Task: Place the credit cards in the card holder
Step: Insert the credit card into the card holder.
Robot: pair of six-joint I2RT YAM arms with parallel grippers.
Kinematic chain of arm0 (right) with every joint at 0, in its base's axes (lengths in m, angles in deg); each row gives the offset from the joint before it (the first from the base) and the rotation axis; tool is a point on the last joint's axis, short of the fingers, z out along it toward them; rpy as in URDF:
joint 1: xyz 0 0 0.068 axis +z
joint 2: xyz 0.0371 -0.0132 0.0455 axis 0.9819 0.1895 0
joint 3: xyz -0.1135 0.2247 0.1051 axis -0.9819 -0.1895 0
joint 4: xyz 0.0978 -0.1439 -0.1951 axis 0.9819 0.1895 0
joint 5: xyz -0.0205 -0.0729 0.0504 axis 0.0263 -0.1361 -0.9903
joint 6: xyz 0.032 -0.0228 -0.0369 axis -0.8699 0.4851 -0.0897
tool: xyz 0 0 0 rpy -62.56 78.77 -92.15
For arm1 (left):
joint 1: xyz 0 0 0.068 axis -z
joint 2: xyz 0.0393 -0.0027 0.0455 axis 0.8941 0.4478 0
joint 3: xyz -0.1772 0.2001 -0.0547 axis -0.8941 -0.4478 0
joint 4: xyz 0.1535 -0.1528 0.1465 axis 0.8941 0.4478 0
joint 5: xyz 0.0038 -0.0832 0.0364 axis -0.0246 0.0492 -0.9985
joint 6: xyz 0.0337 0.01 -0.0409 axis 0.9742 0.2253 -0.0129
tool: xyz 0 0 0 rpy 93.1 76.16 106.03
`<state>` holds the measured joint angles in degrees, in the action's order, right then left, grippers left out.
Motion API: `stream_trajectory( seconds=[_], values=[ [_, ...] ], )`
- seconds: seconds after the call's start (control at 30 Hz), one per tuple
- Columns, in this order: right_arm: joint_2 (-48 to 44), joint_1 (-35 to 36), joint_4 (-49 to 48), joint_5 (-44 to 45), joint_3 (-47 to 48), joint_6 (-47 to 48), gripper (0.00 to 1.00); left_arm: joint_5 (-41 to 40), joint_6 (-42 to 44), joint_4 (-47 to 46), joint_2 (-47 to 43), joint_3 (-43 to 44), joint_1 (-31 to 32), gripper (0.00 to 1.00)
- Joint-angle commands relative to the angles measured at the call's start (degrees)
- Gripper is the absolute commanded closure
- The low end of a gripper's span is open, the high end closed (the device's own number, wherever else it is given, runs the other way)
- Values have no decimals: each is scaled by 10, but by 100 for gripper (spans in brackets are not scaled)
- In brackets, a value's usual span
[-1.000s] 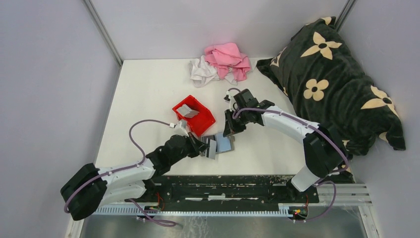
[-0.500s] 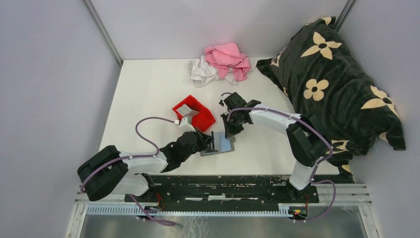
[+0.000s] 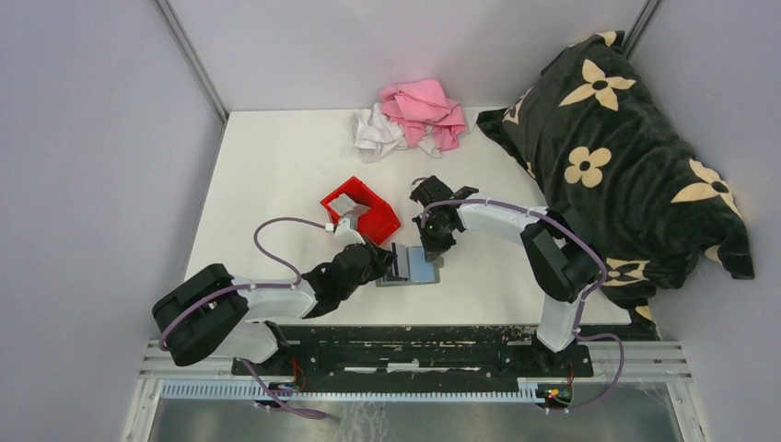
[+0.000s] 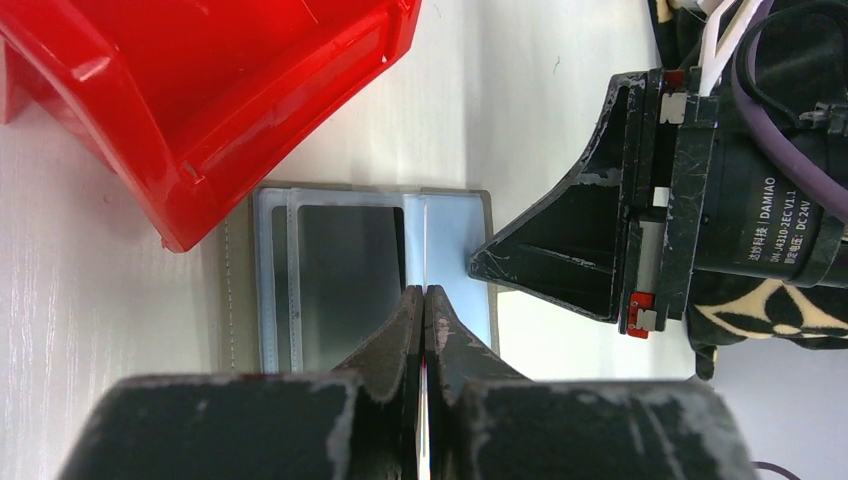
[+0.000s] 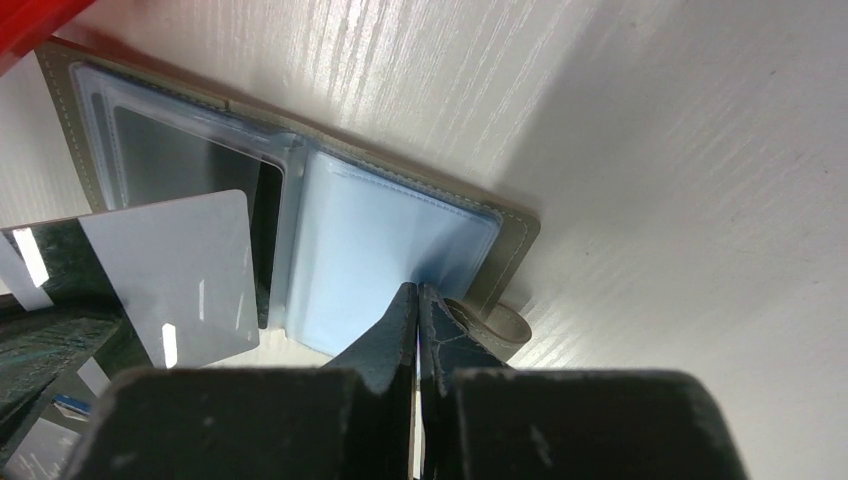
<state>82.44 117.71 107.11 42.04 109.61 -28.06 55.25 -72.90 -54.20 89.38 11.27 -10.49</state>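
Note:
The card holder (image 3: 421, 269) lies open on the table just right of the red bin, its bluish-grey sleeves up (image 4: 345, 270) (image 5: 390, 240). My left gripper (image 3: 394, 264) (image 4: 425, 292) is shut on one thin silver credit card, seen edge-on (image 4: 425, 240) and flat in the right wrist view (image 5: 175, 270), held over the holder's middle fold. My right gripper (image 3: 429, 247) (image 5: 417, 288) is shut on the edge of a blue sleeve page at the holder's right side. More grey cards (image 3: 347, 204) lie in the red bin.
The red plastic bin (image 3: 379, 226) (image 4: 200, 100) touches the holder's left corner. Pink and white cloths (image 3: 414, 115) lie at the table's back. A black flowered pillow (image 3: 617, 138) fills the right side. The two grippers are close together over the holder.
My left arm has reached slightly forward, bringing the card over the holder's fold. My right gripper has come down and stays on the holder's right side.

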Motion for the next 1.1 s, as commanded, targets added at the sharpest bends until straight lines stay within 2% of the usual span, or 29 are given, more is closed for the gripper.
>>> stream_trajectory(
  seconds=[0.0,0.6,1.07],
  values=[
    [1,2,3,22,18,-1,98,-25,-19,-28,9,14,3,97],
    [11,1,15,23,19,5,99,-12,-28,-77,71,36,3,97],
    [12,1,17,25,21,9,99,-9,-37,-72,90,38,3,97]
  ],
)
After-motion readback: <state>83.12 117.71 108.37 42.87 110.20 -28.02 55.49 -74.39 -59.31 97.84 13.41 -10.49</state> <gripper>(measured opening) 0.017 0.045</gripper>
